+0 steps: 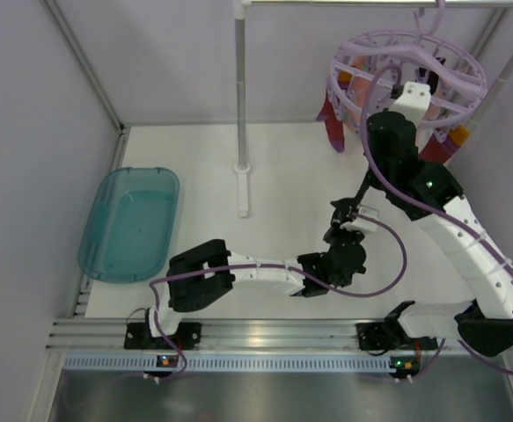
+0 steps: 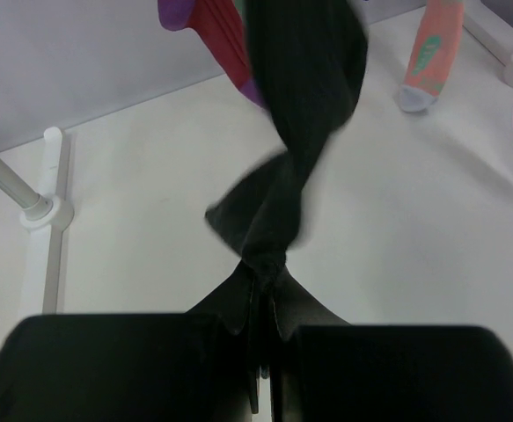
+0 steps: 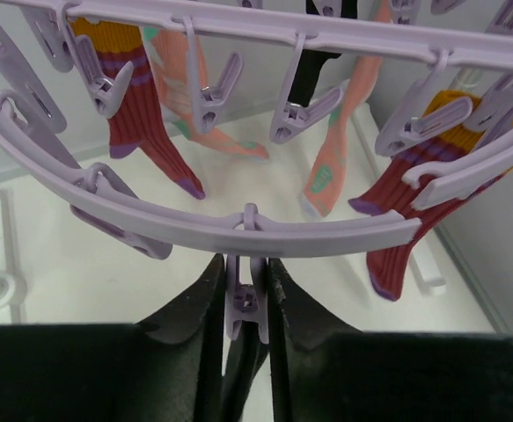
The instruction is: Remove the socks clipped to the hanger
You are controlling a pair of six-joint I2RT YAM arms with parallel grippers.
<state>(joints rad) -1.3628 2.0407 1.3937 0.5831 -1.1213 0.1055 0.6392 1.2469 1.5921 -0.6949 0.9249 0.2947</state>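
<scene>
The lilac hanger (image 1: pixel 467 66) hangs at the back right, its ring (image 3: pixel 194 230) right in front of my right wrist camera. My right gripper (image 3: pixel 245 264) is shut on a lilac peg (image 3: pixel 245 303) that dangles from the ring. A black sock (image 3: pixel 243 369) hangs from that peg. It runs twisted (image 2: pixel 300 114) down to my left gripper (image 2: pixel 263 272), which is shut on its lower end. Red socks (image 3: pixel 146 123) with orange and purple and salmon pink socks (image 3: pixel 326 176) hang from other pegs. From above, my left gripper (image 1: pixel 344 220) sits below my right gripper (image 1: pixel 412 95).
A teal tub (image 1: pixel 131 221) lies at the table's left edge. A white pole (image 1: pixel 241 88) on a cross foot (image 1: pixel 242 180) stands at the back middle, holding the rail above. Grey walls close in the left and right sides.
</scene>
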